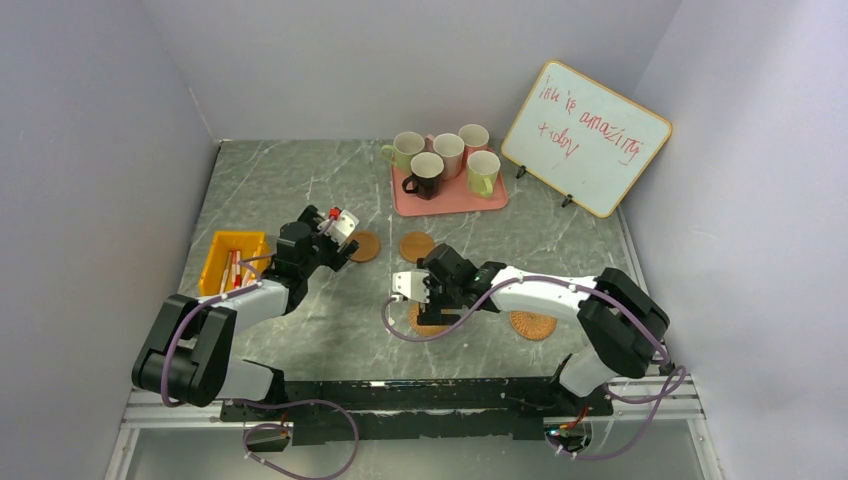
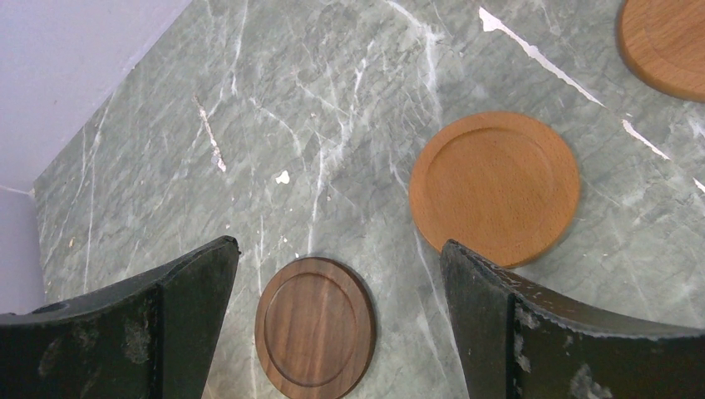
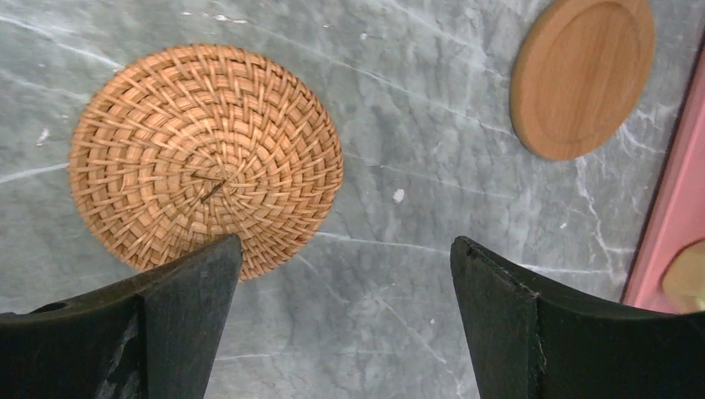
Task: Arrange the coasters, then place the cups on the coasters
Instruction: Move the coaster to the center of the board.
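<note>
A dark brown coaster lies flat on the marble between the wide-open fingers of my left gripper, which hovers above it without touching. Two smooth orange coasters lie to its right. My right gripper is open over bare table, its left finger overlapping the edge of a woven coaster. Another woven coaster lies right of that gripper. The cups stand together on the pink tray: one dark brown, two pale green, two pinkish.
A yellow bin sits at the left, beside the left arm. A whiteboard with red writing leans at the back right. Grey walls close in the table on three sides. The tray's edge shows at the right of the right wrist view.
</note>
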Controlling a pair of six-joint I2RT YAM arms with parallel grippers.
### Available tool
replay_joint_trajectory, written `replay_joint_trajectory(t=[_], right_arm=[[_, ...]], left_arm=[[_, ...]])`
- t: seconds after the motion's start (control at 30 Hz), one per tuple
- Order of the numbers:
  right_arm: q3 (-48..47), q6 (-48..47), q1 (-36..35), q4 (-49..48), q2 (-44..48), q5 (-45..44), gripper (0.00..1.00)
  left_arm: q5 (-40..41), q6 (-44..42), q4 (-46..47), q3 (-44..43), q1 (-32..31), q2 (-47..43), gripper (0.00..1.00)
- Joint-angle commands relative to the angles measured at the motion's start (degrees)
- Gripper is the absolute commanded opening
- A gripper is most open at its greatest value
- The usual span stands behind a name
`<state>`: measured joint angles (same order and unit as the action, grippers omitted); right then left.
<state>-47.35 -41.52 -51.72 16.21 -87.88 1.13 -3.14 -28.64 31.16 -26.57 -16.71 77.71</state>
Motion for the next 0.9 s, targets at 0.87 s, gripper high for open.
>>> replay_joint_trajectory(t=[0.87], right_arm=[[-5.05,5.92,9.33,3.82,-7.45,-26.55,1.00]], left_arm=[[0.02,0.57,2.96,0.30,0.26,-1.29,0.96]])
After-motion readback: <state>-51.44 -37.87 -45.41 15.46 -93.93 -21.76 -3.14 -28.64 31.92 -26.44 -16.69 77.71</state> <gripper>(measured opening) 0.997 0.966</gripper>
